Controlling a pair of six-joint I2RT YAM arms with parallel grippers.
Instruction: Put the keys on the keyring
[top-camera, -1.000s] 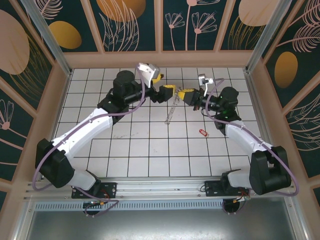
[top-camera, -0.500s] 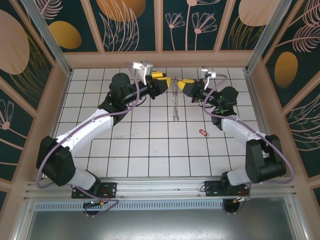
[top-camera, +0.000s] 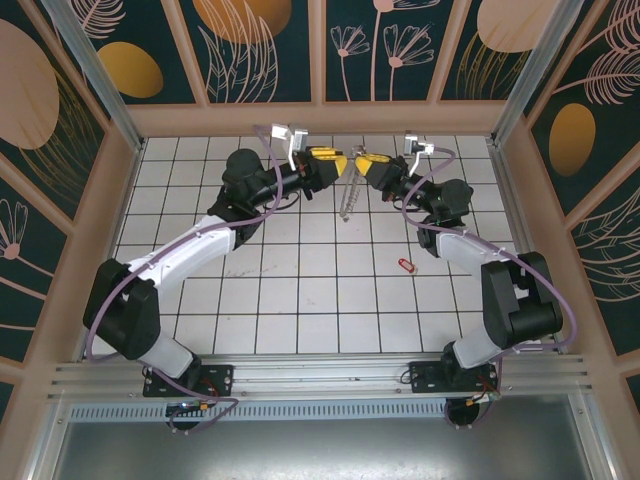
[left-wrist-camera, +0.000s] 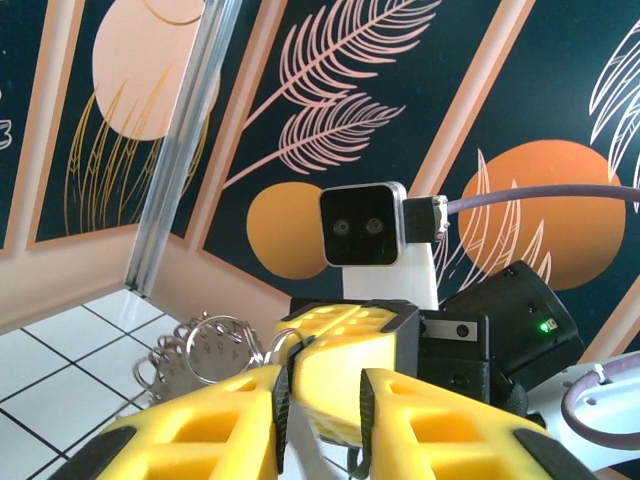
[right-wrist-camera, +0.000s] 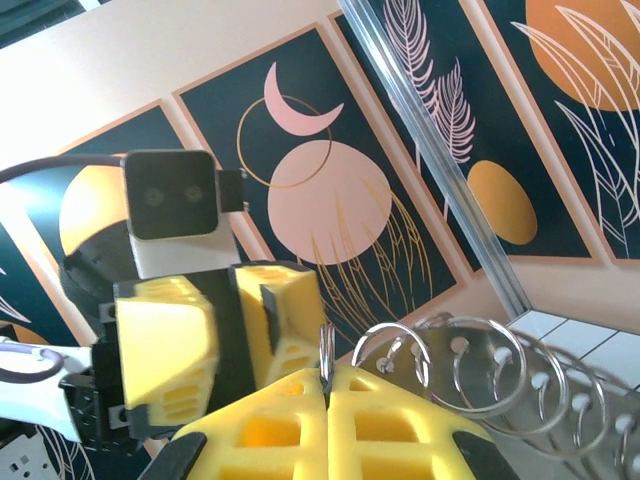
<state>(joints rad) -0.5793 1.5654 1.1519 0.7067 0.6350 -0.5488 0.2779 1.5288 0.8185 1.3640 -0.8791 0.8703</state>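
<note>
Hanging above the table, the keyring chain is pinched in the closed right gripper; left gripper faces it, partly open

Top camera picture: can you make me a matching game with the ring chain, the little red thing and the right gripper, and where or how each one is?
Things:
1. ring chain
2. little red thing
3. right gripper

Places or states:
A. lying alone on the white table
B. squeezed shut on a ring
C. hanging down in a string

Pairs: 1-C, 2-A, 3-B
</note>
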